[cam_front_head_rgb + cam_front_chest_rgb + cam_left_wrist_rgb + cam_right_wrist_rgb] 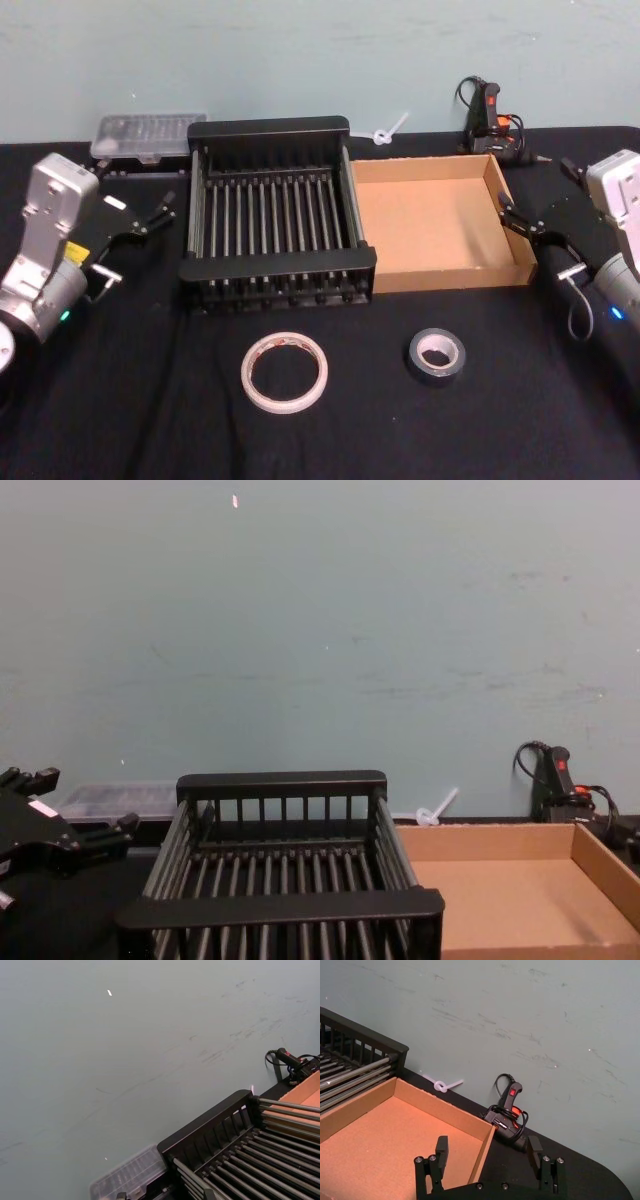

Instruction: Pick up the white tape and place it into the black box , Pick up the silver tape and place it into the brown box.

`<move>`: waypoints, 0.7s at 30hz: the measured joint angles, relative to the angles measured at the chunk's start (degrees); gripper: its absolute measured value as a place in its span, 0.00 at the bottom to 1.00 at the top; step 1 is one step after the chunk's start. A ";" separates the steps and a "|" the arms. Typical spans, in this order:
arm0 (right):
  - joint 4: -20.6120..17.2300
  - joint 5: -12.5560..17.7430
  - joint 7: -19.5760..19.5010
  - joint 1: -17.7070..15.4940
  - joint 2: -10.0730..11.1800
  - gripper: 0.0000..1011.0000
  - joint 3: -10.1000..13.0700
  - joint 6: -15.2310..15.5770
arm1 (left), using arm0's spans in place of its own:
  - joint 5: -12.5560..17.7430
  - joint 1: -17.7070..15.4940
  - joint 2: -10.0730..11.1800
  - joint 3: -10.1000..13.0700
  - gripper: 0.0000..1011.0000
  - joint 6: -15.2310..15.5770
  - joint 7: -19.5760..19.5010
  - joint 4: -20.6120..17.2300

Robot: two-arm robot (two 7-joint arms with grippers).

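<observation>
The white tape (285, 372), a flat ring with red marks, lies on the black table in front of the black box (270, 128). To its right lies the silver tape (436, 356), a thick grey roll, in front of the brown box (455, 272). The two boxes stand side by side, with nothing inside either. My left gripper (153, 214) hovers open beside the black box's left wall. Over the brown box's right wall my right gripper (512, 213) is open too; the right wrist view shows its fingers (441, 1146) straddling that wall. Nothing is held.
A clear plastic case (148, 134) sits behind the black box at the left. A white zip tie (390, 129) and a black glue gun (490, 120) with its cord lie behind the brown box. A pale wall closes off the table's far edge.
</observation>
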 joint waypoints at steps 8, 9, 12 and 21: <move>0.00 0.00 0.00 0.00 0.00 0.99 0.00 0.00 | 0.00 0.00 0.00 0.00 0.99 0.00 0.00 0.00; 0.00 0.00 0.00 0.00 0.00 0.99 0.00 0.00 | 0.00 0.00 0.00 0.00 0.99 0.00 0.00 0.00; 0.00 0.00 0.00 0.00 0.00 0.99 0.00 0.00 | 0.00 0.00 0.00 0.00 0.99 0.00 0.00 0.00; 0.00 0.00 0.00 0.00 0.00 0.99 0.00 0.00 | 0.00 0.00 0.00 0.00 0.99 0.00 0.00 0.00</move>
